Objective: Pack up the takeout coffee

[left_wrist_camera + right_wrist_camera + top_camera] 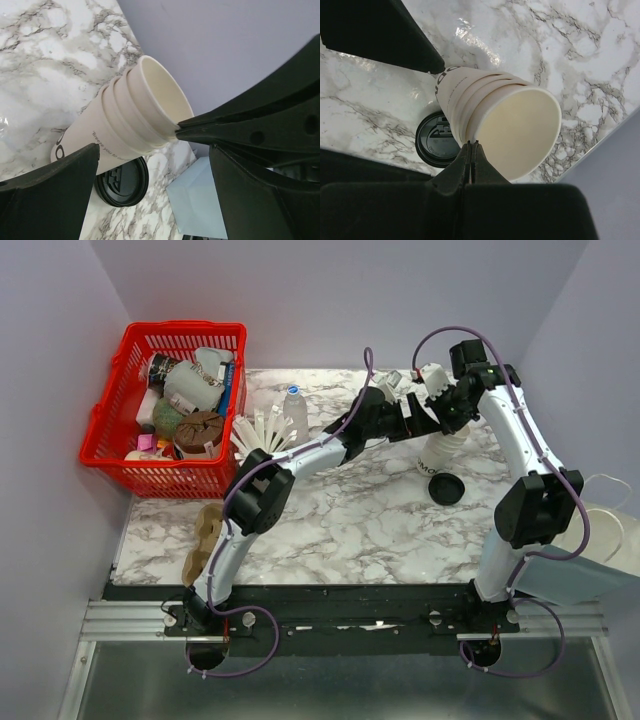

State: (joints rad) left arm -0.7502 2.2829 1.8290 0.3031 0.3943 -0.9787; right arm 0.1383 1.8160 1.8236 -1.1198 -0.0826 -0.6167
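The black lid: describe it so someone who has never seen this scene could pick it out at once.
On the marble table, look to the right side, at the tilted stack of cream paper cups. Just beyond it, toward the table's near edge, lies the black lid: flat, round, capping no cup.

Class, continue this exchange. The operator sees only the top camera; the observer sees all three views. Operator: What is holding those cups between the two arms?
Observer: The right gripper, shut, pinches the rim of the stack of cups.
Operator: And the left one?
Observer: The left gripper is open, just short of the stack.
Operator: Anything in the cups?
Observer: No. Several cups are nested, and the inner one is empty and has no lid on it.
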